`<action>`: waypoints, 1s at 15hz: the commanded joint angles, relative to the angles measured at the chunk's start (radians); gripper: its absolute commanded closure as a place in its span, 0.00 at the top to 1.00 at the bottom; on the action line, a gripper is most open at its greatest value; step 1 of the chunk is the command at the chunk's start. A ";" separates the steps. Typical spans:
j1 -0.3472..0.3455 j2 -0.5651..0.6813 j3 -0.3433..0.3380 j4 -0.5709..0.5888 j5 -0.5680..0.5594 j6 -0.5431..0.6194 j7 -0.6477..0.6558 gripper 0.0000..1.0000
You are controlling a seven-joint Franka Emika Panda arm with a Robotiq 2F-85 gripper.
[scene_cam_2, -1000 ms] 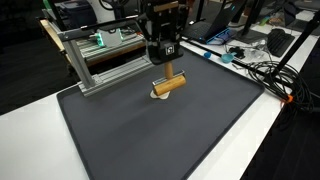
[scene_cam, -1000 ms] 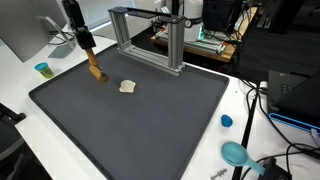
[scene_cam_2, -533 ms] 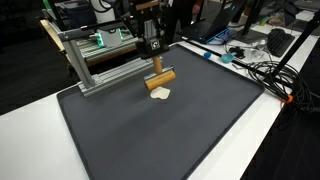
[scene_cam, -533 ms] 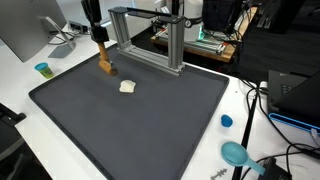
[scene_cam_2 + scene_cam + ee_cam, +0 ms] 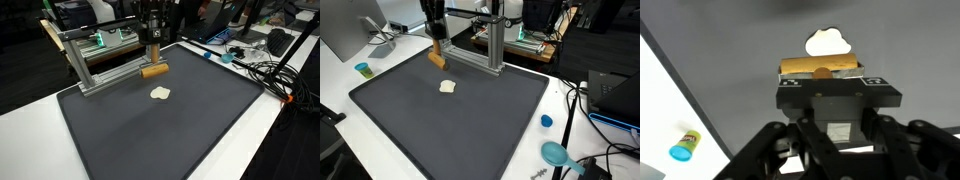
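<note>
claw (image 5: 152, 63) tight around wooden roller (image 5: 154, 72)

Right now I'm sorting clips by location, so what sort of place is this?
Probably a robotics lab or workshop: a gripper holding a wooden roller beside an aluminium frame, a dark work mat, and a monitor and loose cables around it.

My gripper (image 5: 153, 60) clamps the wooden roller (image 5: 154, 71) over the mat's (image 5: 150, 130) far side, beside the frame (image 5: 100, 62); white lump (image 5: 160, 93) lies just nearer.
</note>
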 commanded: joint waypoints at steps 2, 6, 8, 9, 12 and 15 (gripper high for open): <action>0.007 -0.299 0.063 -0.239 0.017 -0.043 0.052 0.21; 0.037 -0.521 0.023 -0.393 0.231 -0.070 -0.071 0.21; 0.004 -0.429 0.064 -0.334 0.209 -0.070 -0.046 0.46; 0.006 -0.480 0.051 -0.366 0.242 -0.078 -0.072 0.46; -0.023 -0.541 0.071 -0.418 0.214 -0.039 -0.054 0.21; -0.063 -0.527 0.098 -0.411 0.130 -0.056 -0.068 0.21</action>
